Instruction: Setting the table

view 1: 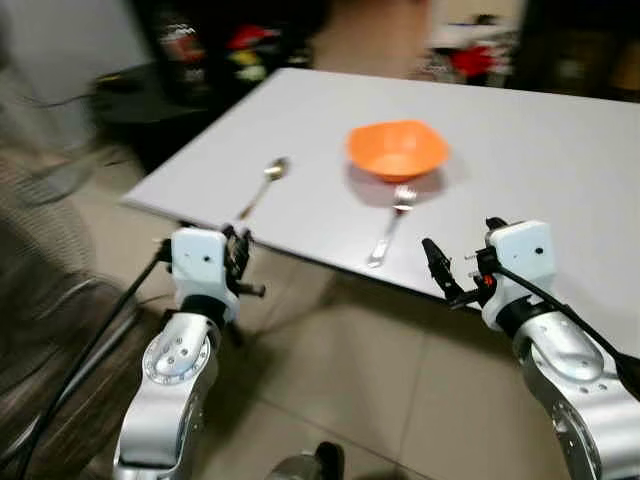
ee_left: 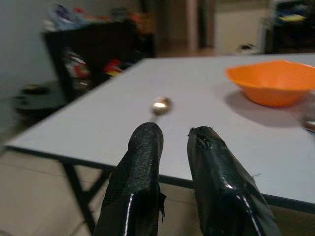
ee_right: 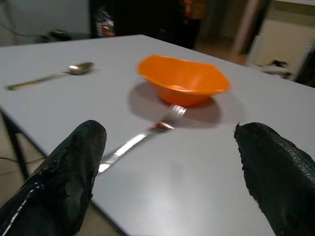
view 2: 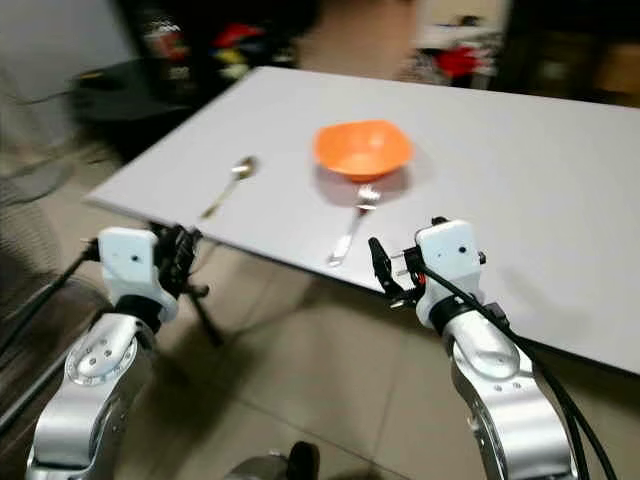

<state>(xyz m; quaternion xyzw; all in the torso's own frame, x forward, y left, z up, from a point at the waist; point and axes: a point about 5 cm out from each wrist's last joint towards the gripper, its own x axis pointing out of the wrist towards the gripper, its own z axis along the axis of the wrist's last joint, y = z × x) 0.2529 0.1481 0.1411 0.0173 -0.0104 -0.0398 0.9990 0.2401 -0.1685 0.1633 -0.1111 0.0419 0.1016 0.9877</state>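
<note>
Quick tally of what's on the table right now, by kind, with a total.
Round orange plastic bowl: 1
Silver metal fork: 1
Silver metal spoon: 1
Total: 3 things on the grey table

I hold both arms raised just short of the table (view 1: pixel 560 150) edge. My left gripper (ee_left: pixel 172 142) has its fingers nearly together, a narrow gap between them. My right gripper (ee_right: pixel 170 157) is spread wide, aimed over the tabletop, gripping nothing.
</note>
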